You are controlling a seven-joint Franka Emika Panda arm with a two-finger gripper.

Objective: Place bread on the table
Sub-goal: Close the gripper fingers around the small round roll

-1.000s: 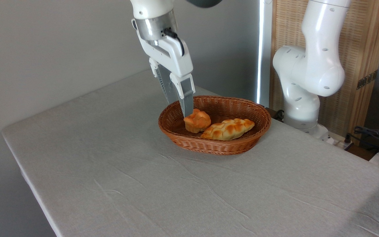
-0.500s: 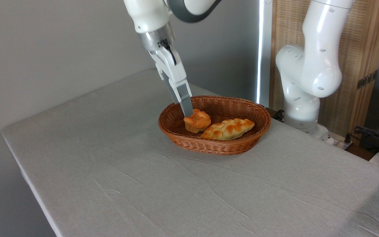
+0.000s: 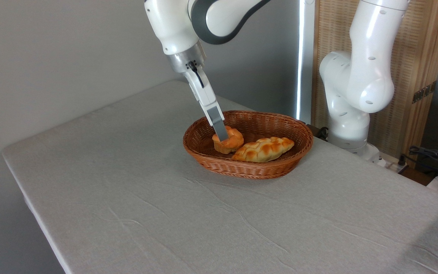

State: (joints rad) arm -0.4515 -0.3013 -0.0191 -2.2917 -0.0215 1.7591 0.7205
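Jaws (image 3: 223, 136) are seen edge-on, one grey finger (image 3: 217, 123) hiding whatever lies behind it, so their spread and any hold cannot be told. That finger's tip overlaps the top of the bread (image 3: 229, 142), apparently touching it. Bread sits upright inside the wicker basket (image 3: 249, 167), toward its left end, pale fluted base down. Just to its right, touching or nearly so, lies a braided oval loaf (image 3: 263, 149) in the same basket. Basket rests on the tabletop (image 3: 146, 198), toward the far edge, on wrinkled light grey cloth. Arm (image 3: 211, 19) descends from upper left, tilted; its white base (image 3: 350, 114) stands right of the basket.
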